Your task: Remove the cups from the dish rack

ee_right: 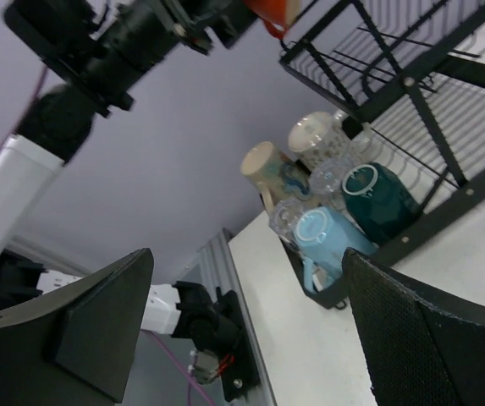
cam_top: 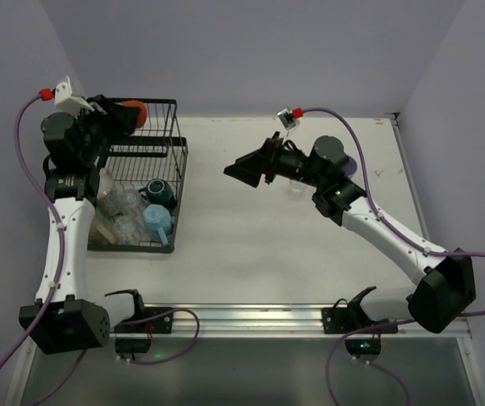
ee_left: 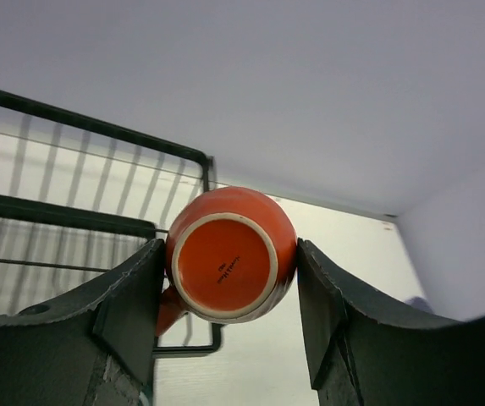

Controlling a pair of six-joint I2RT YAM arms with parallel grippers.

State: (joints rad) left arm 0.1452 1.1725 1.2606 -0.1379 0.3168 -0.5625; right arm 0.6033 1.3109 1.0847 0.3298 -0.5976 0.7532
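My left gripper (cam_top: 124, 118) is shut on an orange mug (cam_top: 135, 112) and holds it in the air over the back of the black wire dish rack (cam_top: 179, 161). In the left wrist view the mug's base (ee_left: 228, 266) faces the camera between the fingers (ee_left: 129, 304). In the rack's lower tray lie a teal mug (cam_top: 158, 193), a light blue mug (cam_top: 157, 221), clear glasses (cam_top: 124, 203) and a cream mug (cam_top: 104, 227). My right gripper (cam_top: 245, 169) is open and empty above the table's middle, pointing at the rack (ee_right: 411, 80), the teal mug (ee_right: 379, 200) and the light blue mug (ee_right: 327, 240).
A clear glass (cam_top: 295, 187) stands on the table under the right arm, and a lavender tumbler (cam_top: 350, 167) shows behind its wrist. Walls close in at the back and on both sides. A metal rail (cam_top: 250, 317) runs along the near edge.
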